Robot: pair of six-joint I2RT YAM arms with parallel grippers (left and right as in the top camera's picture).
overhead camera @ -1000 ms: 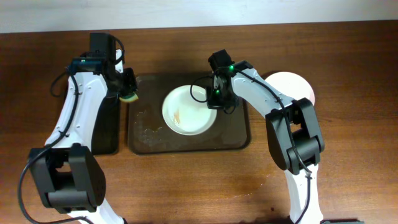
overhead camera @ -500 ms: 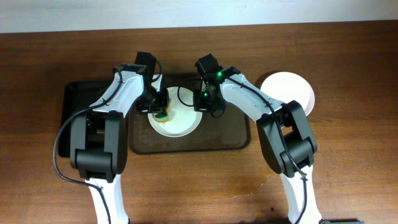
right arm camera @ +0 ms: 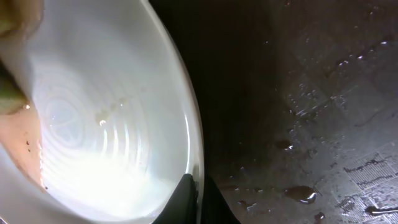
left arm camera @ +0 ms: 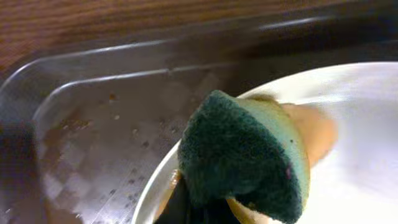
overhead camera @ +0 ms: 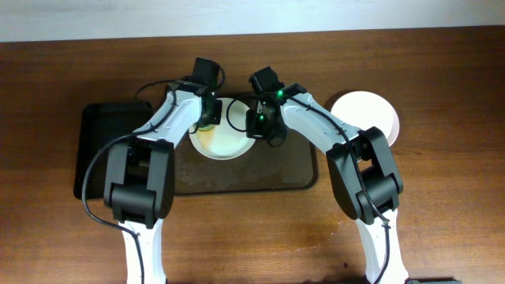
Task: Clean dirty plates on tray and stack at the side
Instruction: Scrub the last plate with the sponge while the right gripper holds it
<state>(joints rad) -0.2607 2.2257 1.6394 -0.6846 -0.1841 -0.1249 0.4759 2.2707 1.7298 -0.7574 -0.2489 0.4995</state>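
A white plate (overhead camera: 225, 138) with an orange-brown smear sits in the far part of the brownish tray (overhead camera: 288, 175). My right gripper (overhead camera: 259, 130) is shut on its right rim (right arm camera: 194, 155). My left gripper (overhead camera: 207, 120) is shut on a green and yellow sponge (left arm camera: 249, 155), which presses on the plate's far left rim (left arm camera: 348, 143) over the smear. Another white plate (overhead camera: 365, 114) lies on the table to the right of the tray. In the right wrist view the plate (right arm camera: 93, 124) looks wet, with a brown smear at its left.
A narrow black tray (overhead camera: 106, 150) lies left of the brownish tray. The brownish tray's floor (right arm camera: 323, 112) holds water drops and crumbs, as the left wrist view (left arm camera: 106, 143) also shows. Bare wooden table (overhead camera: 442, 197) lies to the right and front.
My left gripper came from the black tray with the sponge onto the plate, then slid toward its far rim. The right gripper stayed shut on the rim; the plate shifted left and farther back.
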